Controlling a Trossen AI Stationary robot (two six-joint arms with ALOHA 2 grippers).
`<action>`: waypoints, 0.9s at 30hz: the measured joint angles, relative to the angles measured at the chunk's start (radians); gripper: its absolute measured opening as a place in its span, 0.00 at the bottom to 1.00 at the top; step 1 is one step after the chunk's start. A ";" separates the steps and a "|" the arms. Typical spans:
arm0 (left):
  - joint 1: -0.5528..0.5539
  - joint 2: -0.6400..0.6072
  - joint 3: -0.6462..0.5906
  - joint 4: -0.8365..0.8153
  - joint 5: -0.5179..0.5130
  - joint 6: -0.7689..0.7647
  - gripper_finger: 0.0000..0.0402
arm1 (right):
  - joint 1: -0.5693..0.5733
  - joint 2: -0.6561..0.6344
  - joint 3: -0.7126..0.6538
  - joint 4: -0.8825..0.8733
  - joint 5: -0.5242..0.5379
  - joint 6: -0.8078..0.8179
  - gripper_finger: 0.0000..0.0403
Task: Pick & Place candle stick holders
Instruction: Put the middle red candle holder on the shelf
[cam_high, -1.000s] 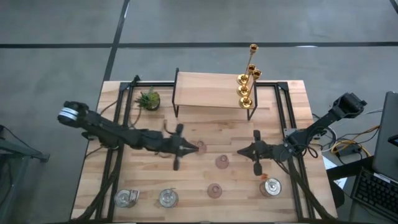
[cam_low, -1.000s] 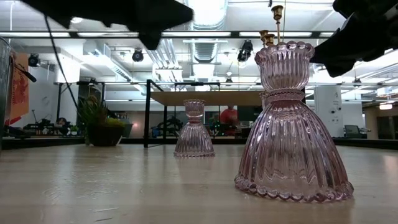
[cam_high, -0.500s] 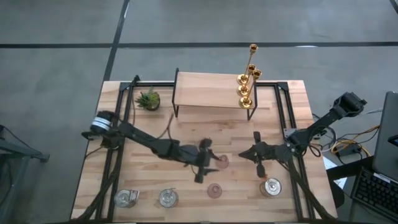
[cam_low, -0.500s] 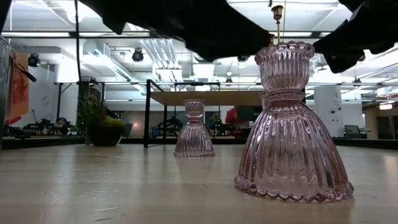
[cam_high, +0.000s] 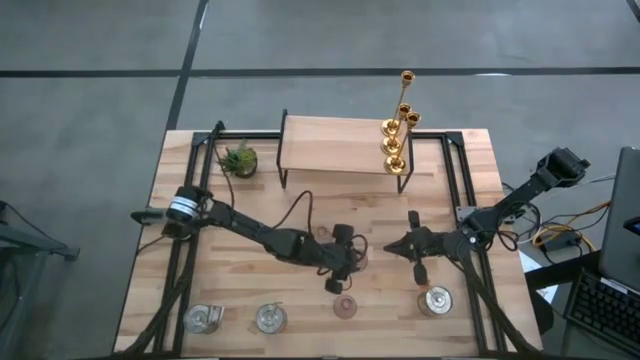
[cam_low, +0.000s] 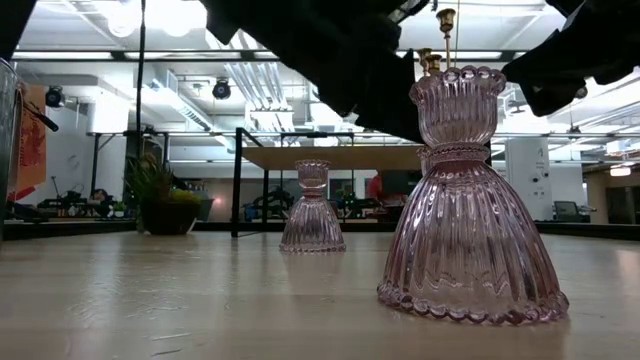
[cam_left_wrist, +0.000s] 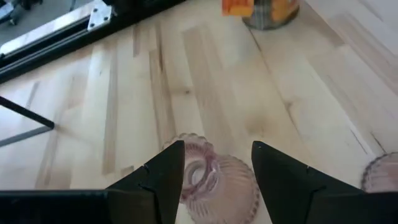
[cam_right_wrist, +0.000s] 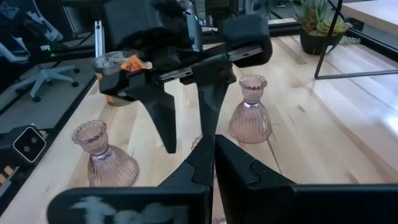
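Note:
Three pink glass candle stick holders stand on their flared bases mid-table: one (cam_high: 322, 235) farther back, one (cam_left_wrist: 214, 180) under my left gripper, one (cam_high: 345, 305) near the front edge. My left gripper (cam_high: 352, 262) points down, open, with a finger (cam_left_wrist: 168, 168) on either side of the middle holder and not touching it. My right gripper (cam_high: 390, 247) hovers shut just right of it, holding nothing. Three gold holders (cam_high: 395, 140) stand on the right end of the wooden shelf (cam_high: 330, 145). Silvery cups (cam_high: 203, 318) (cam_high: 270, 318) (cam_high: 437, 298) stand along the front.
A small potted plant (cam_high: 238, 158) stands at the far left beside the shelf. Black frame rails (cam_high: 190, 240) run down both sides of the table. The right-hand silvery cup (cam_right_wrist: 115, 68) carries something orange.
My left gripper has swung toward the table's right and a little toward its near edge. It has gone from beside the far pink holder to over the middle one, which now stands between its fingers. The holders have not moved.

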 joint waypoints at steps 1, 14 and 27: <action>0.000 0.000 0.000 -0.008 -0.014 0.000 0.47 | 0.000 0.000 0.000 0.000 0.000 0.000 0.02; 0.007 0.008 -0.010 -0.022 -0.056 -0.014 0.35 | 0.000 0.000 -0.002 0.004 0.001 -0.003 0.02; 0.013 0.008 -0.010 -0.018 -0.102 0.019 0.05 | 0.000 0.000 -0.015 0.008 0.002 0.000 0.02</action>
